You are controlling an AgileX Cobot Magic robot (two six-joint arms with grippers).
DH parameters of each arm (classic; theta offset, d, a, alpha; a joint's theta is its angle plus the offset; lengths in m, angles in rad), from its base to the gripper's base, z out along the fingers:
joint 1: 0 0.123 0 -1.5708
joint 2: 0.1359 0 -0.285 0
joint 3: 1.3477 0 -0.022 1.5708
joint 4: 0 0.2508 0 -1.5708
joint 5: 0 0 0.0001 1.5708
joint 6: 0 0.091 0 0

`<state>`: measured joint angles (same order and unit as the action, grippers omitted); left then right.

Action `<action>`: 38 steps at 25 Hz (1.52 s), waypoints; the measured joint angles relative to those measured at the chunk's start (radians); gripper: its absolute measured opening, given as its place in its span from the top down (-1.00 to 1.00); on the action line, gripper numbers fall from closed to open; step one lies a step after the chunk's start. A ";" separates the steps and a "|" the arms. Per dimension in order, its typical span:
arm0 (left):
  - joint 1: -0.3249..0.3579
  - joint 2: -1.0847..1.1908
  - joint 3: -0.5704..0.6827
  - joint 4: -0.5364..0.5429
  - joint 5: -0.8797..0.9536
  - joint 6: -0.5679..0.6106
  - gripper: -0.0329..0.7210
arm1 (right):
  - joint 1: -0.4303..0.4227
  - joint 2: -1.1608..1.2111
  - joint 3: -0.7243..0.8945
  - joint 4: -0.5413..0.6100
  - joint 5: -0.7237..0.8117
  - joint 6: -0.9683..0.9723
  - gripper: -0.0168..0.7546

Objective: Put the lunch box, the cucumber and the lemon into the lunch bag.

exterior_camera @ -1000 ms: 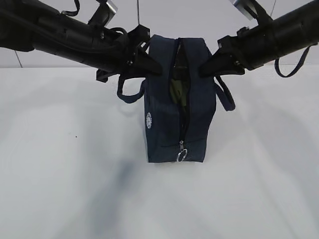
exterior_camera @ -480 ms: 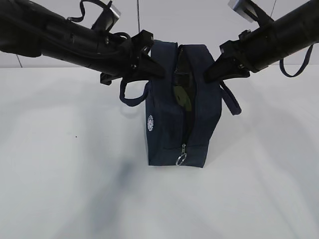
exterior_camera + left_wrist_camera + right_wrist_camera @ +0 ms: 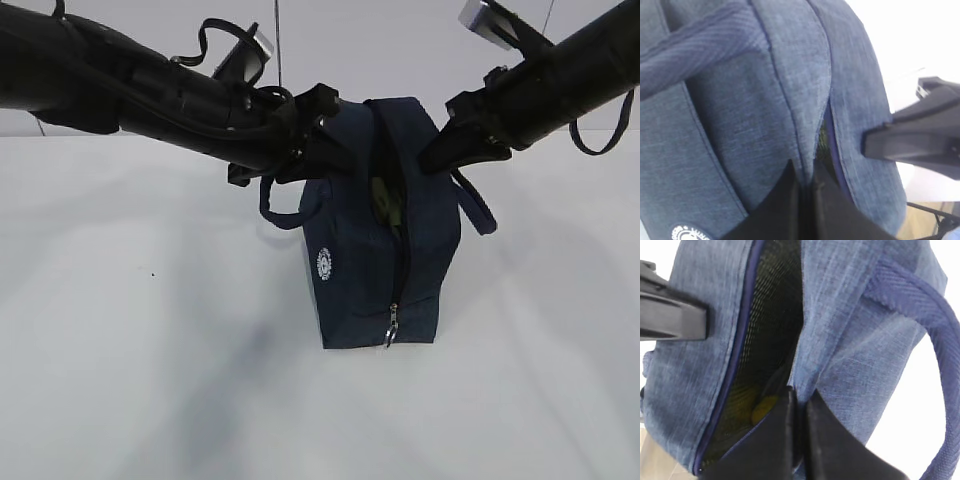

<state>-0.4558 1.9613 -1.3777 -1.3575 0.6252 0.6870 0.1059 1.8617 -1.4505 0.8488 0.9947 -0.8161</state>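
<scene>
Contents of the boxy dark navy fabric lunch bag [image 3: 385, 250] are mostly hidden. The exterior view shows only a sliver of sage green [image 3: 388, 205] in the open zipper gap, too narrow to identify. The right wrist view shows black mesh lining inside the mouth and a small yellow patch [image 3: 765, 407] deep down, probably the lemon; no cucumber can be made out. The bag stands upright on the plain white table [image 3: 120, 380], leaning slightly. Its metal zipper pull [image 3: 390, 328] hangs near the base of the front face, and a white round logo [image 3: 324, 264] sits on the left panel.

The left gripper [image 3: 805, 200] is pinched tight on the bag's top edge left of the zipper. The right gripper [image 3: 799, 430] is clamped likewise on the fabric lip at the right of the opening. Both arms are cut off by the frame. One loop handle [image 3: 285, 205] droops left, the other [image 3: 478, 205] right. Table surface lies open on all sides of the bag.
</scene>
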 joint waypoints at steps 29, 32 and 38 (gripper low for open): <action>0.000 0.020 -0.010 0.006 -0.056 0.007 0.93 | 0.000 0.042 -0.002 0.037 0.002 0.009 0.87; 0.000 0.020 -0.010 0.008 -0.053 0.007 0.86 | 0.000 0.042 -0.002 0.041 0.000 0.009 0.75; 0.000 0.020 -0.010 0.008 -0.049 0.009 0.30 | 0.000 0.042 -0.013 0.049 0.005 0.009 0.41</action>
<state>-0.4558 1.9813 -1.3880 -1.3500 0.5763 0.6965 0.1059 1.9035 -1.4638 0.8978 0.9995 -0.8075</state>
